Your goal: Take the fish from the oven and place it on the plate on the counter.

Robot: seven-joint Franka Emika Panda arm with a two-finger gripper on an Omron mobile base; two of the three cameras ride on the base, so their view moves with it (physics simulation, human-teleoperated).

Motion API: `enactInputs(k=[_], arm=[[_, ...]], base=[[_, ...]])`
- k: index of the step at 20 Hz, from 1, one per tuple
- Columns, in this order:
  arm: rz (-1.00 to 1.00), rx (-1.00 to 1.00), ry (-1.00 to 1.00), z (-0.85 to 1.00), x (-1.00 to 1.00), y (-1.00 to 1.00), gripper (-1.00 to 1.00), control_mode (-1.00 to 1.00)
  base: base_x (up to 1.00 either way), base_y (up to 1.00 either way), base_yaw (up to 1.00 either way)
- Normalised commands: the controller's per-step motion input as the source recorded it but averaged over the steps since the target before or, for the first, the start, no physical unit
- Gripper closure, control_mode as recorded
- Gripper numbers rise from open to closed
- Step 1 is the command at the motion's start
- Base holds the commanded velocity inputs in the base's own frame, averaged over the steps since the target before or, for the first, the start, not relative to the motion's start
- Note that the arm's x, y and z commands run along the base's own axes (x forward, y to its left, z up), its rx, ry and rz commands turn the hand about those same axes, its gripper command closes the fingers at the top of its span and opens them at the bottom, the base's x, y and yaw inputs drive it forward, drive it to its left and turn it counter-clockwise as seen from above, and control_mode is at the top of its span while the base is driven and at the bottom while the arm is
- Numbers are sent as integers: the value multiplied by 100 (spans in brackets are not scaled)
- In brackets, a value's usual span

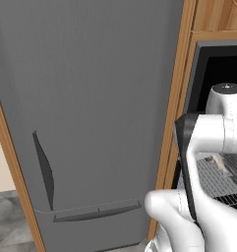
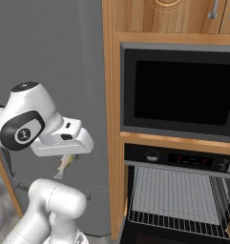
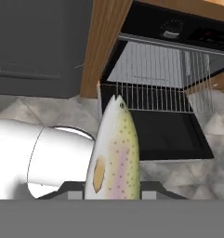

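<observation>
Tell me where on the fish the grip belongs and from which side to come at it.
The fish is already held: the gripper is shut on the middle of its body, fingers on its back and belly edges, head pointing away toward the open oven. That suits its shape: slim and flat-sided, so clamping from back to belly near the middle looks secure. In the right base view it hangs below the hand.

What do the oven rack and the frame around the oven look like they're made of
The oven rack looks like bare metal wire: thin grey parallel bars you can see through, with a dull sheen. The frame around the oven looks like light wood or wood veneer, warm tan with faint grain streaks; it may be laminate.
</observation>
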Motion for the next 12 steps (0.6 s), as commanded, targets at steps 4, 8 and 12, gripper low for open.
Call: enactInputs(k=[4, 8, 12], arm=[[0, 0, -10, -7, 0, 98, 100, -100], [0, 0, -4, -5, 3, 66, 100, -100], [0, 0, 0, -9, 0, 38, 100, -100]], base=[[0, 0, 0], [0, 0, 0], [0, 0, 0]])
